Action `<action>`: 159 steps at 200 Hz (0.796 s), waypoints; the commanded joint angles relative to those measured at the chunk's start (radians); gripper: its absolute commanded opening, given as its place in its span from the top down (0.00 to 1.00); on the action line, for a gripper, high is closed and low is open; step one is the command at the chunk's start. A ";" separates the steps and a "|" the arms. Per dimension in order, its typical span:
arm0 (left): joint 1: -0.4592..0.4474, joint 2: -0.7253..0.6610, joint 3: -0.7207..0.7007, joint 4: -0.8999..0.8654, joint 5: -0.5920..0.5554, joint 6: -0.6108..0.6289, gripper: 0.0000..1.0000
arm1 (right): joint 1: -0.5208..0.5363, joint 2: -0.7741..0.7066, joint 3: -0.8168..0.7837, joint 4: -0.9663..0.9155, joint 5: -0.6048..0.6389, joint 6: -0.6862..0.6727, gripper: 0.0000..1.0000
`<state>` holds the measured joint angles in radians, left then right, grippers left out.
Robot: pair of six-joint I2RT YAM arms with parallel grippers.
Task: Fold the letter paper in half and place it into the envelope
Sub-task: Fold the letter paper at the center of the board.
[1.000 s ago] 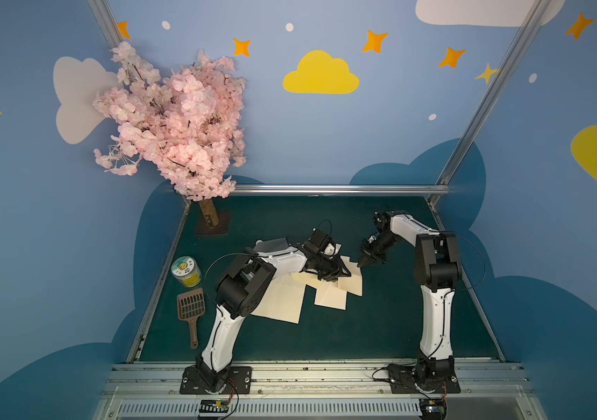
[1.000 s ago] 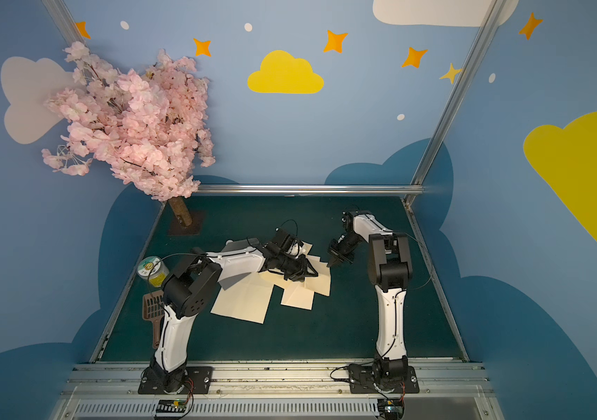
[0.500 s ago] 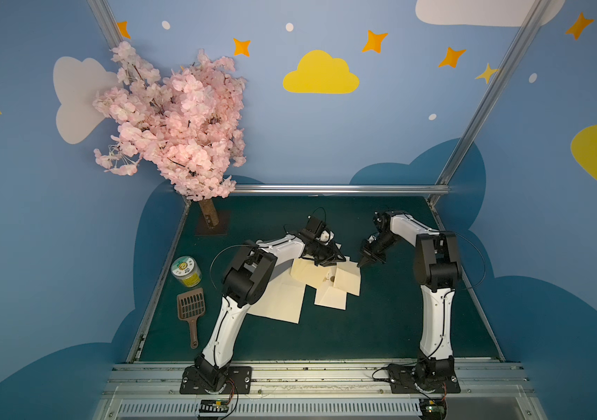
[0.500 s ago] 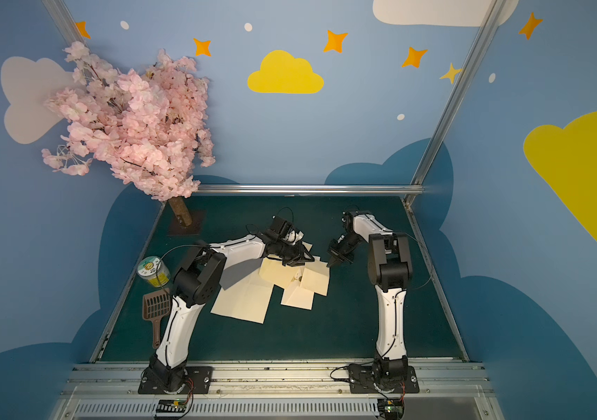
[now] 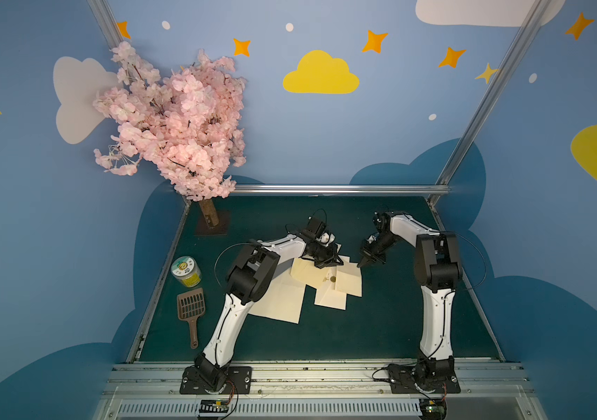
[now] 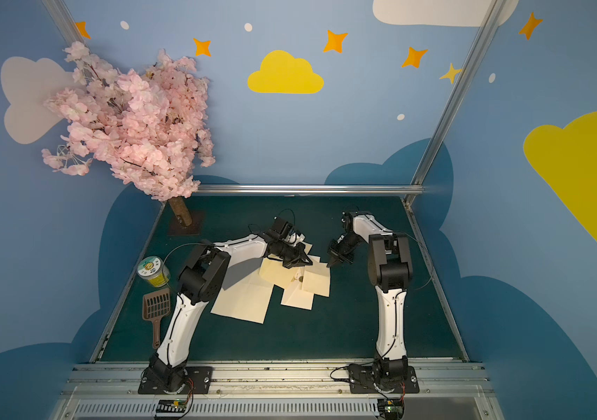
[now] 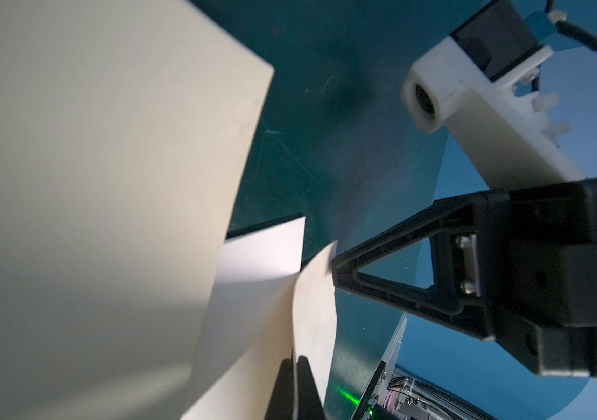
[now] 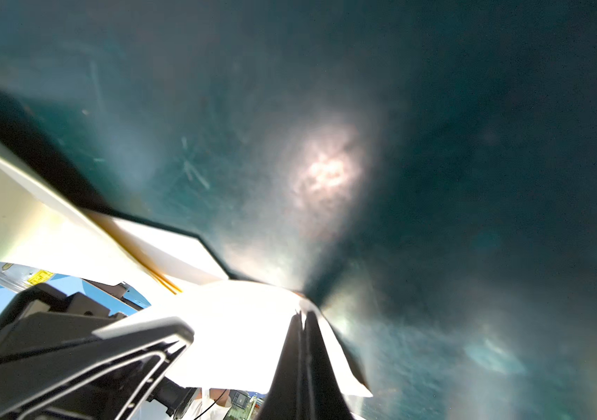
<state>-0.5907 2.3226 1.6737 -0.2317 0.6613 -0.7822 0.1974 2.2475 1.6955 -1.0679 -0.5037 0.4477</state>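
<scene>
Both top views show cream papers lying mid-table. My left gripper is shut on the far edge of a small sheet, the letter paper. In the left wrist view its fingertips pinch that thin edge. My right gripper is shut on the same sheet's corner, as the right wrist view shows. The envelope, with a brown button, lies partly beneath the sheet.
A larger cream sheet lies flat under the left arm. A yellow jar and a brown scoop sit at the left edge. A pink blossom tree stands at the far left corner.
My left gripper has moved a little toward the far side and shut on the sheet's far edge. The right gripper has stayed shut on the corner.
</scene>
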 commanded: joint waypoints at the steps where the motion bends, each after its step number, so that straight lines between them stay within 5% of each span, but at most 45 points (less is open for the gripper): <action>1: 0.007 -0.072 -0.004 -0.002 0.015 -0.001 0.97 | 0.008 -0.105 -0.011 -0.039 0.006 -0.006 1.00; 39: 0.027 -0.147 0.004 -0.019 -0.026 0.001 0.97 | 0.013 -0.241 -0.042 -0.060 -0.027 0.014 0.98; 80: 0.040 -0.228 0.000 -0.030 -0.094 0.012 0.97 | 0.023 -0.391 -0.124 -0.003 -0.109 0.123 0.59; 104: 0.045 -0.259 -0.001 -0.036 -0.132 0.030 0.97 | 0.031 -0.483 -0.231 0.107 -0.182 0.234 0.12; 159: 0.043 -0.332 -0.051 -0.032 -0.225 0.076 0.97 | 0.048 -0.644 -0.470 0.475 -0.271 0.570 0.09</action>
<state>-0.5488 2.0434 1.6558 -0.2474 0.4965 -0.7479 0.2379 1.6741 1.3003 -0.8120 -0.7185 0.8051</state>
